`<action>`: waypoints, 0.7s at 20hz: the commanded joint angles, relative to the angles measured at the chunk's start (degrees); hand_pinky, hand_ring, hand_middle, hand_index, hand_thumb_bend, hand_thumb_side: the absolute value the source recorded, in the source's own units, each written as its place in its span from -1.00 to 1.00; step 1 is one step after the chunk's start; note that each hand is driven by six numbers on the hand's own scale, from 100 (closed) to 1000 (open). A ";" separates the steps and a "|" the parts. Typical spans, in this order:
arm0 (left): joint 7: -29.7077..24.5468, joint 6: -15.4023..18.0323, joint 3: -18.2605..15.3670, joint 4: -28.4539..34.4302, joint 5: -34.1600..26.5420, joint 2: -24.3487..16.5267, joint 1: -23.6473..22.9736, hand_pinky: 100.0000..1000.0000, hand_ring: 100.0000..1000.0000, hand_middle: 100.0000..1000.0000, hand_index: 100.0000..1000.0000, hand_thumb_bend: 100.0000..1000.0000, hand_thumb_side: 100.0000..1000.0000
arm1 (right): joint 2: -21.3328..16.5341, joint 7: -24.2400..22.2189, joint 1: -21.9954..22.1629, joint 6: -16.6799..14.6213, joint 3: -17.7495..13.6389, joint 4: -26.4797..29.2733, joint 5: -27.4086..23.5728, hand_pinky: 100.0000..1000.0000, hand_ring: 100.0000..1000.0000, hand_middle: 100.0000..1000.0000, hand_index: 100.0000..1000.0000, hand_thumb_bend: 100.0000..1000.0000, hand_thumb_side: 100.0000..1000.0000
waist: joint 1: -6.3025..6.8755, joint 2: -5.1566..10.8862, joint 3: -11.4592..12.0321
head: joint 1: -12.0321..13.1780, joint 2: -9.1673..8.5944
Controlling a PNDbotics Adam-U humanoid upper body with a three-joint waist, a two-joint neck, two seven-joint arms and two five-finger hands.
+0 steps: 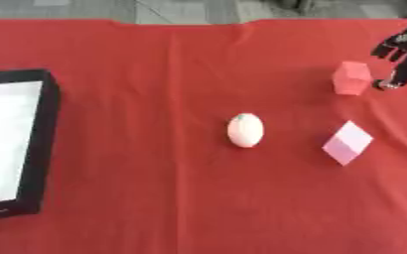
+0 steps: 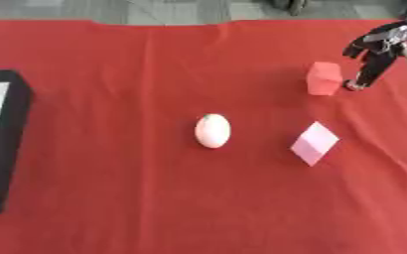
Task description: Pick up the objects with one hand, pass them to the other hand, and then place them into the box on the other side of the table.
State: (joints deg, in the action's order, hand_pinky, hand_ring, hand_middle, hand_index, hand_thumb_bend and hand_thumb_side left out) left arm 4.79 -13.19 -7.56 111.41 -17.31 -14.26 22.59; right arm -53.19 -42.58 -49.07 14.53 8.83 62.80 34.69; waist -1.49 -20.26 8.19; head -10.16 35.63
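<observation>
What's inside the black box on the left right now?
The black box shows only a white floor, no objects visible. Its left part is cut off by the frame, so that stays unseen.

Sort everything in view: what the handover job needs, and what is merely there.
Job:
- red block
- white egg-shaped object
- pale pink cube
- black-walled box with white floor
- right hand, beside the red block

Merely there:
- red tablecloth
- grey floor

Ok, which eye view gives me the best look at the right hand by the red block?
The right eye view. There the right hand shows almost whole, fingers pointing down beside the red block, apart from it. In the left eye view the hand sits at the picture's right edge and is partly cut off.
</observation>
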 commanded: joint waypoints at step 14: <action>-0.36 0.09 0.31 0.72 -0.13 -1.24 0.93 0.73 0.76 0.56 0.43 -0.44 0.48 | 0.84 0.90 -3.32 -1.04 0.63 -3.01 2.76 0.93 0.89 0.85 0.89 -0.52 -1.00 | 0.27 0.14 0.65 | -0.48 -1.05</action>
State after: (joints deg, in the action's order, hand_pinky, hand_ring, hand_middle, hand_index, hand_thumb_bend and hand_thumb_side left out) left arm 4.66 -13.14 -7.23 111.41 -17.35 -14.26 22.70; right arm -50.97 -41.75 -51.24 13.71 9.94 59.80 36.79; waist -1.30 -21.14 8.86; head -10.43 35.47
